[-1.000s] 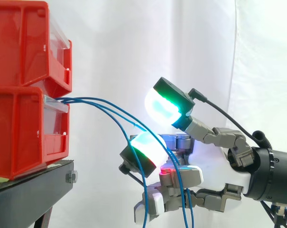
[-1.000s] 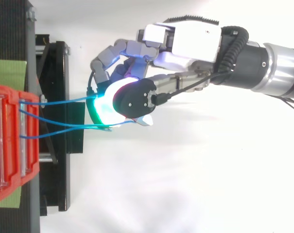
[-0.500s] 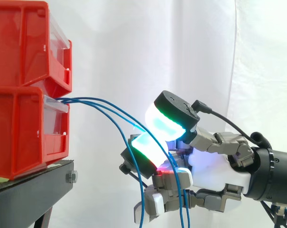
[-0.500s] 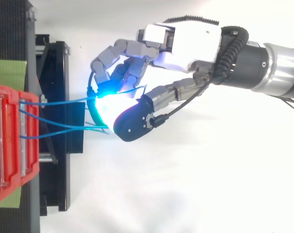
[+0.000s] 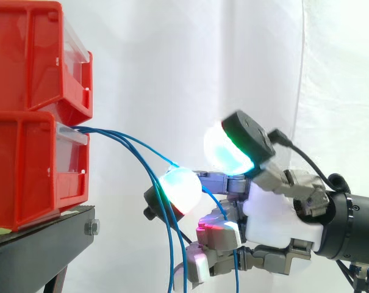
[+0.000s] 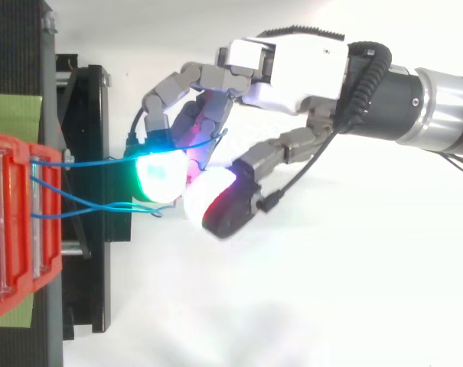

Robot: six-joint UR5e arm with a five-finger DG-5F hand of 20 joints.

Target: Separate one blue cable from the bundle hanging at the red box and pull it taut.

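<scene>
At mid-frame the hand [image 5: 275, 220] curls its fingers [image 5: 181, 188] round one blue cable [image 6: 101, 160] from the red box [image 5: 32, 165] at left, the other cables [image 6: 120, 206] sagging below; separation seems underway, and the next move calls for a firm pinch and a rightward draw.

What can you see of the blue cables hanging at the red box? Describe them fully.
The blue cables are thin, plastic-looking strands leaving the front of the lower red box together. They arch outward, then droop slack. One passes a glowing fingertip and runs down through the hand's curled fingers; the others hang free beside it, past the picture's lower edge.
</scene>
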